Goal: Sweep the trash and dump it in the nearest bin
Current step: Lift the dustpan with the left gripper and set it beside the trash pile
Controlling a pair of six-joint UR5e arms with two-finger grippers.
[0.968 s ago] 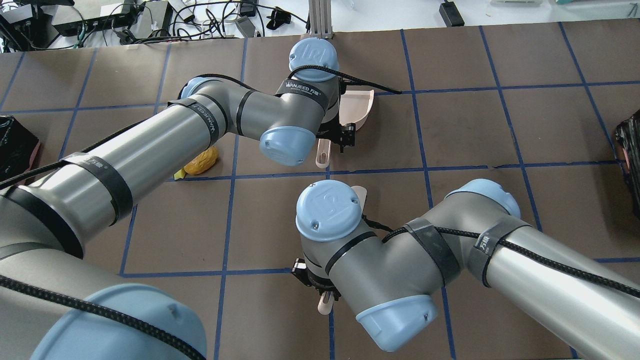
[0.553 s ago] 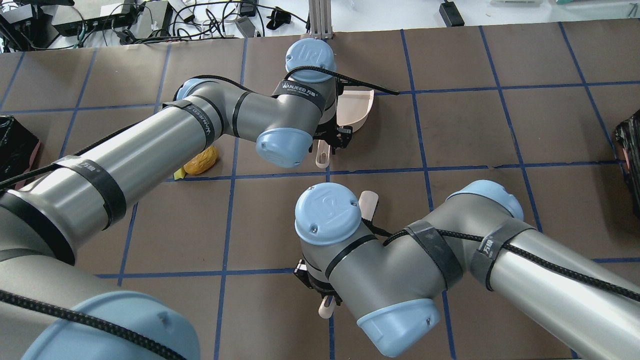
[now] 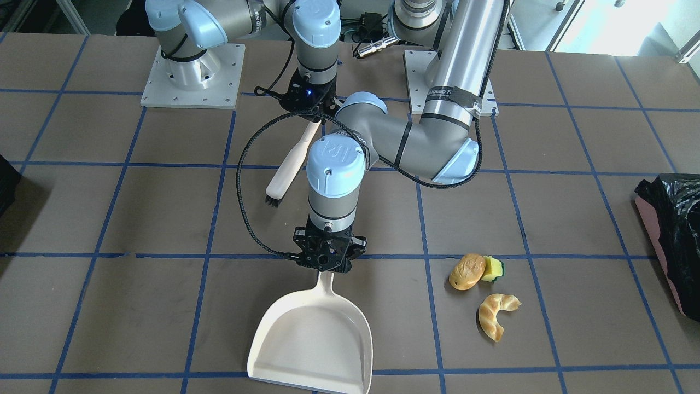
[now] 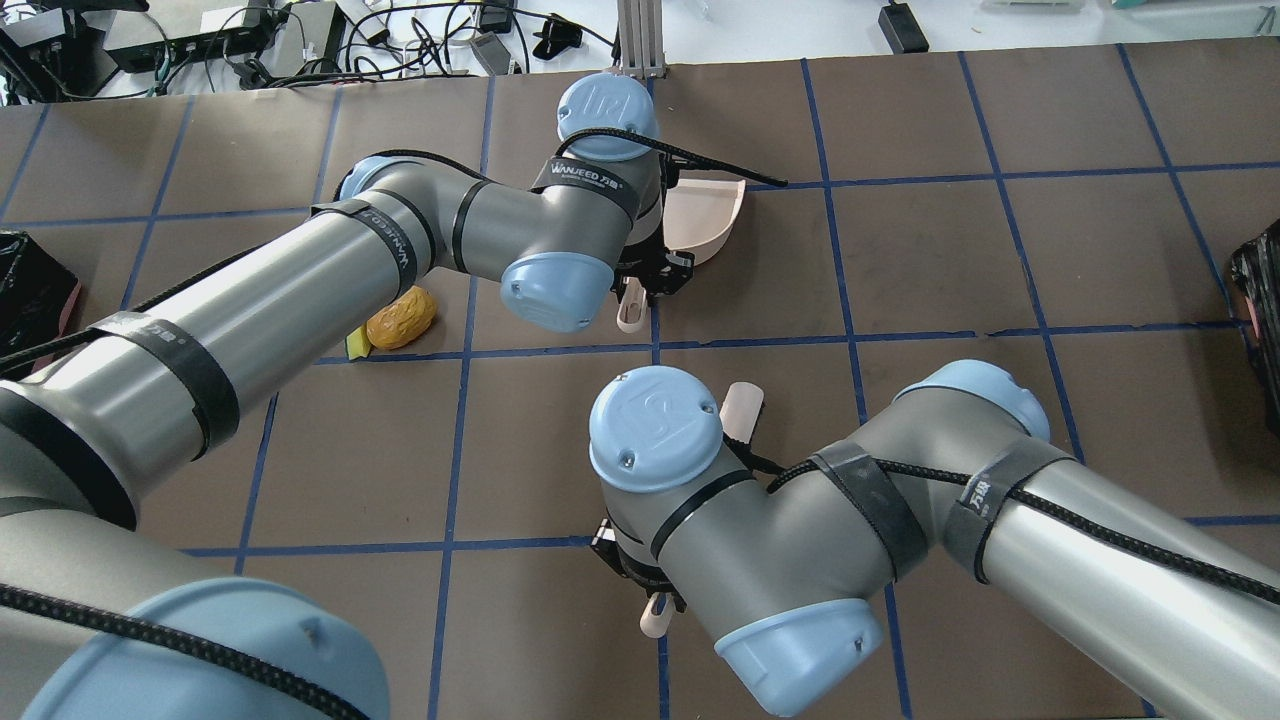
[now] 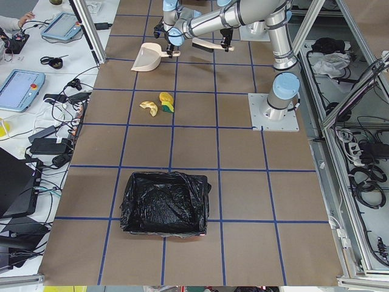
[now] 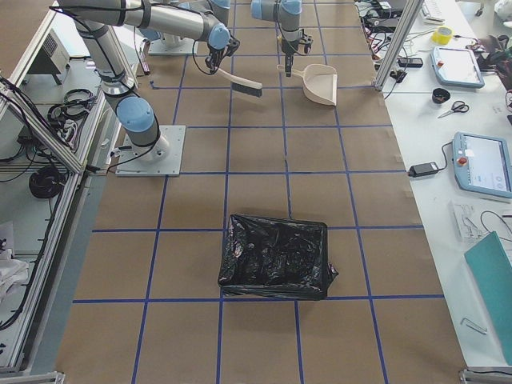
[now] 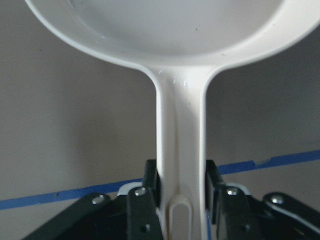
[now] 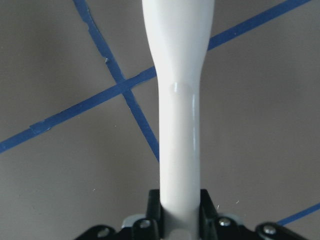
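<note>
My left gripper [image 3: 325, 262] is shut on the handle of a cream dustpan [image 3: 311, 339], whose pan lies flat on the table; the left wrist view shows the fingers [image 7: 150, 180] clamped on the handle [image 7: 180, 150]. My right gripper [image 3: 309, 112] is shut on a cream brush [image 3: 290, 164], bristles angled down toward the table. The trash lies to the robot's left of the dustpan: a bread roll [image 3: 467, 271] touching a yellow-and-green sponge [image 3: 494, 268], and a croissant [image 3: 495, 314] just beside them. The bin [image 3: 670, 219], pink-sided with a black bag, stands further that way.
A second black-bagged container [image 6: 276, 256] stands at the table's other end, on the robot's right. Blue tape lines grid the brown table [image 3: 136, 306]. Cables and devices [image 4: 250, 40] lie beyond the far edge. My left forearm [image 4: 250, 300] hides the croissant in the overhead view.
My left arm has shifted a little to the left in the overhead view, taking the dustpan with it. The brush head in my right gripper has swung slightly rightward.
</note>
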